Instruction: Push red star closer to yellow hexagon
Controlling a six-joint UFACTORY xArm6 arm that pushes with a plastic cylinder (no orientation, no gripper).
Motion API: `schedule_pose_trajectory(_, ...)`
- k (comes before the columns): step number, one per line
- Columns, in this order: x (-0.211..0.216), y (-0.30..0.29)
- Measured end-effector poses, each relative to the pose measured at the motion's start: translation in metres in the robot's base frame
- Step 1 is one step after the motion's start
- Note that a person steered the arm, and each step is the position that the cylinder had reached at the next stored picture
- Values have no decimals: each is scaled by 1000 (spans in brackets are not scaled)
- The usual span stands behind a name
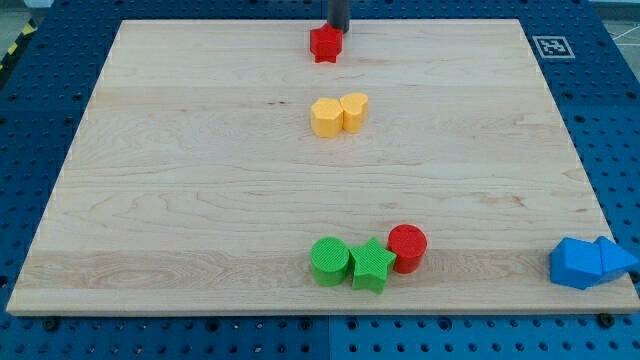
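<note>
The red star [325,43] lies near the view's top edge of the wooden board, just left of centre. My tip [338,29] is right behind it, at its upper right, touching or nearly touching it. The yellow hexagon [326,117] lies below the star towards the board's middle, with a yellow heart-shaped block [355,110] touching its right side. The star and the hexagon are apart by a gap of bare board.
A green cylinder [329,260], a green star [371,265] and a red cylinder [407,248] are clustered near the view's bottom. Two blue blocks [590,262] sit at the board's bottom right corner. The board [150,200] rests on a blue perforated table.
</note>
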State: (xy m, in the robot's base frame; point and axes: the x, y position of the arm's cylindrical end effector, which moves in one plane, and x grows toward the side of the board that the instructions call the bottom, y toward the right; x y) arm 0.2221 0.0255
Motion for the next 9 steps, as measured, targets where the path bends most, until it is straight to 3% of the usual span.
schedule_pose_trajectory(2,86,-11)
schedule_pose_trajectory(3,105,-19)
schedule_pose_trajectory(5,39,18)
schedule_pose_trajectory(6,13,4)
schedule_pose_trajectory(8,89,-79)
schedule_pose_trajectory(9,145,-84)
